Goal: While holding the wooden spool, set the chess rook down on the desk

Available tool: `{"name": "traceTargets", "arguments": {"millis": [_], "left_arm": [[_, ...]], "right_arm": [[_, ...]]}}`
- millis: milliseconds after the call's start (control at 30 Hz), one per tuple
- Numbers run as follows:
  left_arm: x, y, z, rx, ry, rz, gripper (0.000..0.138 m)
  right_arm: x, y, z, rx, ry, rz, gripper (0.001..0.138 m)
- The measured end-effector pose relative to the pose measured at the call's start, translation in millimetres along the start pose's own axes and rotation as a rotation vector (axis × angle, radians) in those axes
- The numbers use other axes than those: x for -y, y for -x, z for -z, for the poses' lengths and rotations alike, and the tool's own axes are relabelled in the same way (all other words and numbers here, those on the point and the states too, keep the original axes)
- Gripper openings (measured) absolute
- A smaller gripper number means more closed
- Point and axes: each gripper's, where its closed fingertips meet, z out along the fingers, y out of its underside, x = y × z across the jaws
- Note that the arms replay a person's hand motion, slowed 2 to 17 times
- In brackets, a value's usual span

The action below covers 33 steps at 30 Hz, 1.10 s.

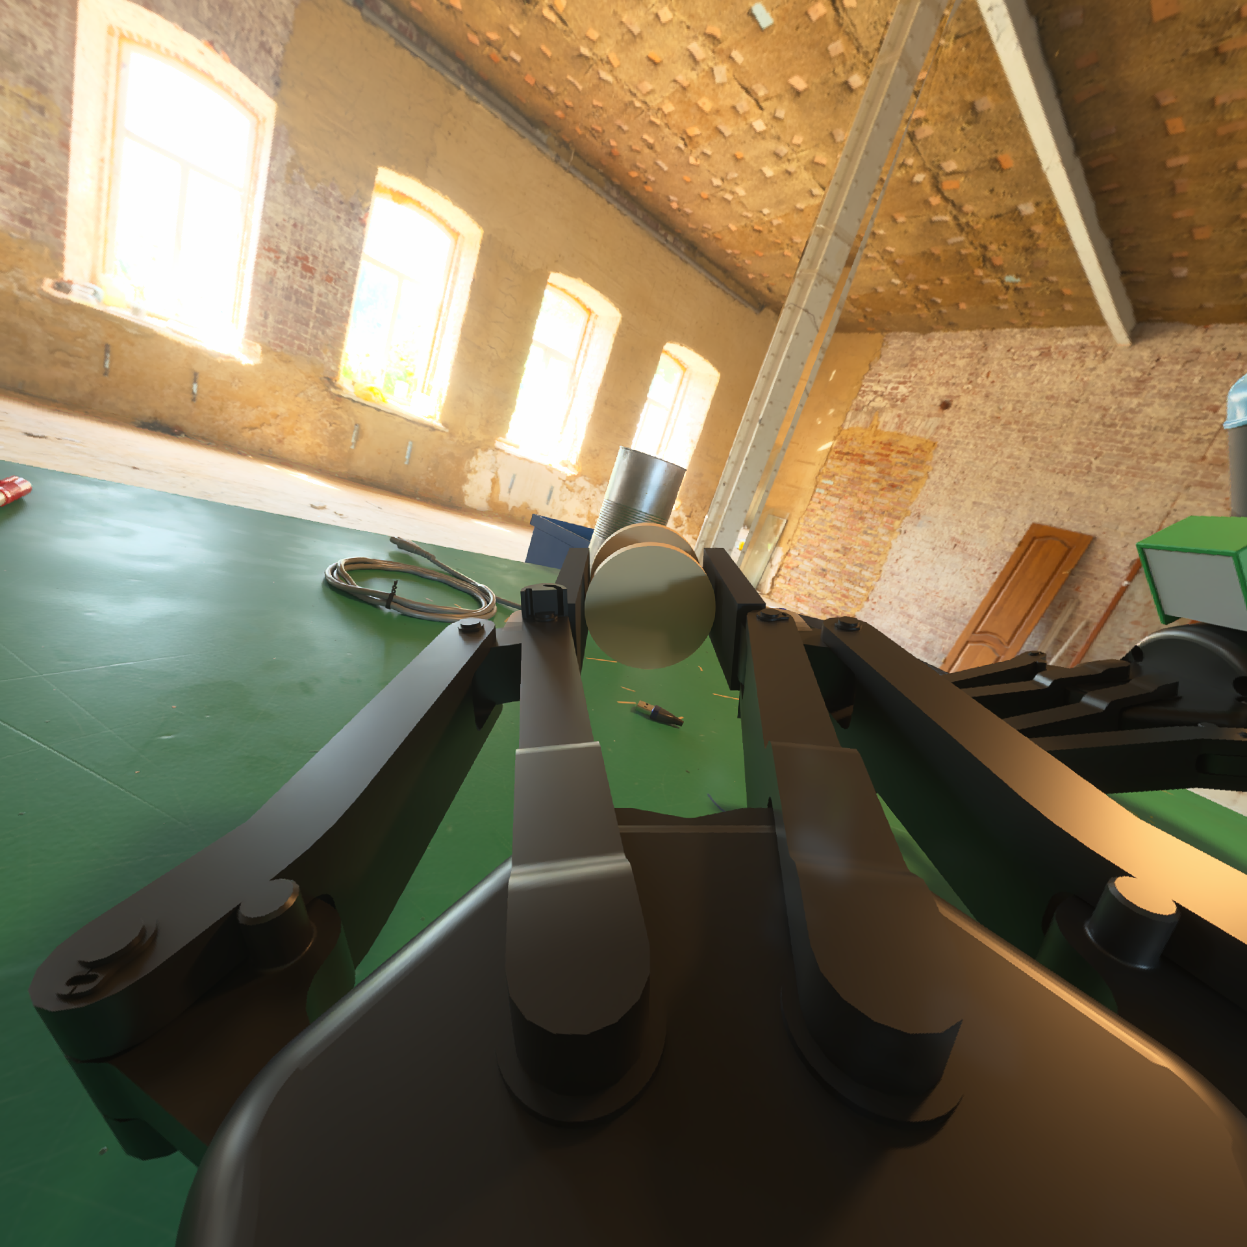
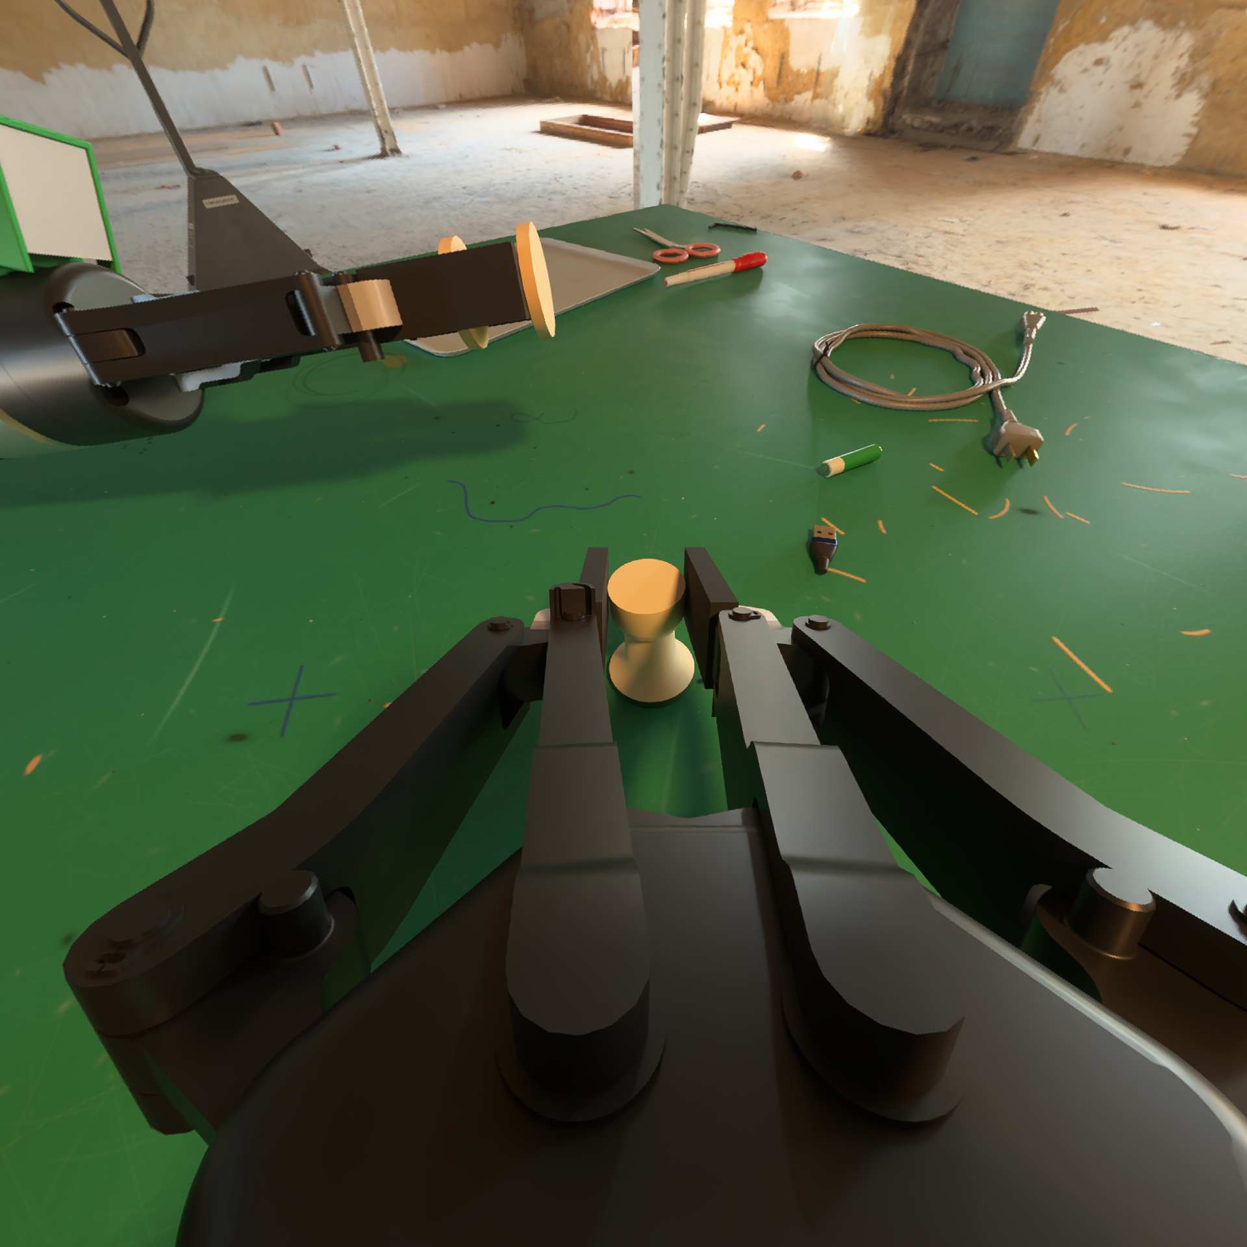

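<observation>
In the left wrist view my left gripper (image 1: 646, 594) is shut on the wooden spool (image 1: 649, 607), gripping it by its middle, with a pale round end disc facing the camera, held above the green desk (image 1: 169, 708). The spool also shows in the right wrist view (image 2: 536, 280), held in the air at the upper left. My right gripper (image 2: 646, 600) is shut on the tan chess rook (image 2: 649, 634), its pads against the rook's upper part, low over the desk (image 2: 337, 573). I cannot tell whether the rook's base touches the desk. The right gripper also shows in the left wrist view (image 1: 1052, 688).
A pale tray (image 2: 594, 270), red-handled scissors (image 2: 685, 251) and a red marker (image 2: 715, 268) lie at the far edge. A coiled grey cable (image 2: 924, 368), a green battery (image 2: 851, 460) and a USB plug (image 2: 822, 548) lie to the right. A metal can (image 1: 641, 492) and a blue box (image 1: 553, 536) stand beyond the spool.
</observation>
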Motion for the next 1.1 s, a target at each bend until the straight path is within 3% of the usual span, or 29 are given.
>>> {"name": "traceTargets", "arguments": {"millis": [533,733,1100], "left_arm": [[-0.3,0.2,-0.6,-0.013,0.005,0.013,0.045],[-0.7,-0.3,-1.9,-0.020,0.008,0.015,0.045],[-1.5,-1.2,-4.0,-0.028,0.015,0.014,0.045]], "right_arm": [[-0.1,7.4,4.3,0.183,0.002,-0.014,0.030],[-2.7,-0.7,5.5,0.148,0.016,0.047,0.030],[-1.9,1.0,5.1,0.173,0.010,0.040,0.030]]}}
